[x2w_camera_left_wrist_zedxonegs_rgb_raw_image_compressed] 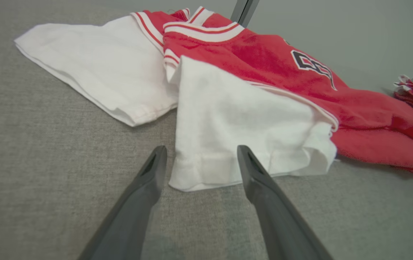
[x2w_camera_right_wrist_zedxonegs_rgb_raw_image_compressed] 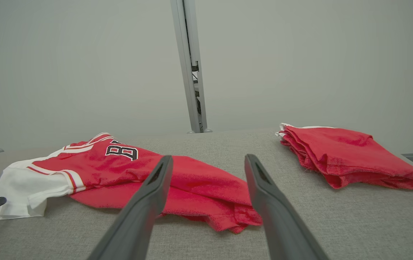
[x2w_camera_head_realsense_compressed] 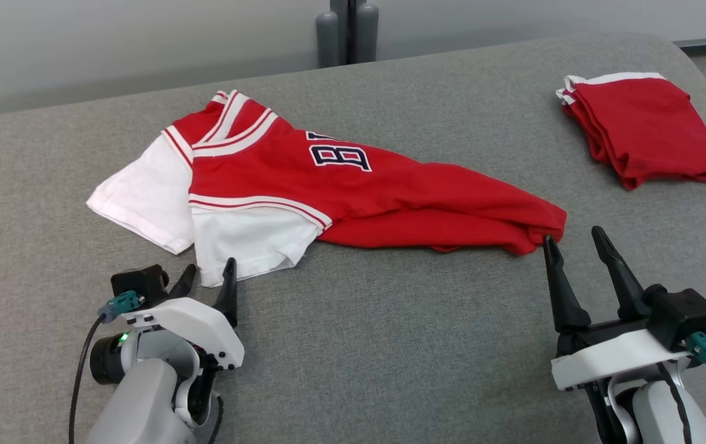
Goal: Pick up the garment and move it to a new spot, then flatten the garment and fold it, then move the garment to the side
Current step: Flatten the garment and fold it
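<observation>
Left tool [x2w_camera_head_realsense_compressed: 210,266] and right tool [x2w_camera_head_realsense_compressed: 574,235] stand wide, empty — garment [x2w_camera_head_realsense_compressed: 389,191] looks light and limp — likely best holds: white sleeve cuff [x2w_camera_left_wrist_zedxonegs_rgb_raw_image_compressed: 206,173], red hem corner [x2w_camera_head_realsense_compressed: 544,225].

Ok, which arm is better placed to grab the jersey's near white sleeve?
Left. The left claw, open, points at the cuff of the white sleeve, close to it. The right claw sits by the red bottom end of the jersey, away from that sleeve.

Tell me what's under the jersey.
The jersey lies on the grey cushion. It is doubled over itself, so its lower layers and anything beneath them are covered.
</observation>
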Robot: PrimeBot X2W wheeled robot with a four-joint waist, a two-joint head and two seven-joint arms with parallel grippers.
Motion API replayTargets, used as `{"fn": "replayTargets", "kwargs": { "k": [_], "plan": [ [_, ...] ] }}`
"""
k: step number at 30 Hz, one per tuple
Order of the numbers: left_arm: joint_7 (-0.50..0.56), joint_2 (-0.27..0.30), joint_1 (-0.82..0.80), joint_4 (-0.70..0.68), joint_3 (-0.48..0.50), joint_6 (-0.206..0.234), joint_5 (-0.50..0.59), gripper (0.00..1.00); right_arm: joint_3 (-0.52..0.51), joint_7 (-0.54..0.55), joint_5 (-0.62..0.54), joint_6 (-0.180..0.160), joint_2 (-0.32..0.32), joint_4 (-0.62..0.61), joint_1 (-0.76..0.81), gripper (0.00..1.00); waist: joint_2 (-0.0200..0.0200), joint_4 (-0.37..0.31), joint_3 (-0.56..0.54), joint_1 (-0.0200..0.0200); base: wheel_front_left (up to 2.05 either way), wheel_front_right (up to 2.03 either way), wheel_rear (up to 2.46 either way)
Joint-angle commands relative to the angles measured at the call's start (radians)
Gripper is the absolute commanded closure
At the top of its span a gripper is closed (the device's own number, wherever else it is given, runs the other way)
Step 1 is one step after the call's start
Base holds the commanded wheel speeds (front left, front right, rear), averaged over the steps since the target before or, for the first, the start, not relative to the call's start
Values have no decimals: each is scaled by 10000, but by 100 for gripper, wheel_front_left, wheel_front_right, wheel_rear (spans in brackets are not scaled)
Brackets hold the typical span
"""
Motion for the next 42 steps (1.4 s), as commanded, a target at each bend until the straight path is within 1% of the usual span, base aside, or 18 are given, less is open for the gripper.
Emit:
{"fn": "replayTargets", "kwargs": {
  "k": [1, 4, 6, 7, 8, 9, 10, 11, 15, 19, 24, 25, 29, 31, 32, 36, 38, 42],
  "plan": [
    [-126, 129, -307, 262, 135, 54, -86, 0, -70, -73, 73, 1, -50, -68, -125, 0, 0, -267, 288, 0, 0, 0, 0],
    [-408, 131, -635, 792, 282, 164, -135, 0, -73, -74, 90, 1, -49, -95, -197, 0, 0, -361, 415, 0, 0, 0, 0],
    [-528, 110, -783, 1075, 278, 50, -190, 0, -94, -74, 101, 1, -49, -111, -209, 0, 0, -379, 448, 0, 0, 0, 0],
    [-570, 108, -825, 1176, 229, -59, -202, 18, -109, -74, 102, 1, -49, -115, -207, 0, 0, -375, 452, 0, 0, 0, 0],
    [-637, 96, -872, 1255, 181, -145, -203, 54, -132, -74, 97, 1, -49, -117, -203, 0, 0, -359, 450, 0, 0, 0, 0],
    [-788, 88, -921, 1272, 132, -250, -189, 69, -171, -74, 83, 1, -49, -117, -190, 0, 0, -330, 435, 0, 0, 0, 0],
    [-969, 84, -952, 1248, 115, -316, -188, 96, -202, -74, 68, 1, -49, -106, -174, 0, 0, -294, 411, 0, 0, 0, 0],
    [-1085, 84, -938, 1220, 88, -403, -201, 100, -218, -74, 52, 1, -49, -102, -164, 0, 0, -248, 381, 0, 0, 0, 0],
    [-1444, 68, -670, 891, 24, -673, -261, 100, -373, -74, -31, 1, -47, -96, -45, 0, 0, 106, 213, 0, 0, 0, 0],
    [-1640, 107, -277, -58, 99, -777, -320, 100, -402, -74, -70, 1, -49, -44, 91, 0, 0, 572, 2, 0, 0, 0, 0],
    [-1591, 246, 645, -1988, 151, -589, -386, 100, -426, -74, -117, 1, -49, 54, 199, 0, 0, 1108, -231, 0, 0, 0, 0],
    [-1591, 246, 645, -1988, 151, -589, -386, 100, -426, -74, -117, 1, -49, 54, 199, 0, 0, 1108, -231, 0, 0, 0, 0],
    [-1162, 468, 1739, -3909, 175, -223, -436, 100, -480, -71, -165, 1, -52, 202, 286, 0, 0, 1434, -338, 0, 0, 0, 0],
    [-755, 659, 2652, -5198, 261, 208, -430, 100, -465, -67, -163, 1, -49, 293, 274, 0, 0, 1594, -366, 0, 0, 0, 0],
    [-625, 708, 2937, -5504, 329, 343, -499, 100, -467, -67, -162, 1, -53, 311, 263, 0, 0, 1629, -368, 0, 0, 0, 0],
    [-363, 937, 3777, -6089, 605, 809, -536, 100, -416, -67, -151, 1, -52, 385, 161, 0, 0, 1645, -341, 0, 0, 0, 0],
    [-399, 1091, 4048, -6103, 789, 1011, -491, 100, -471, -67, -184, 1, -58, 417, 124, 0, 0, 1588, -322, 0, 0, 0, 0],
    [-416, 1078, 4369, -5894, 1062, 1241, -698, 100, -720, -66, -293, 1, -53, 527, 100, 0, 0, 1453, -306, 0, 0, 0, 0]
  ]
}}
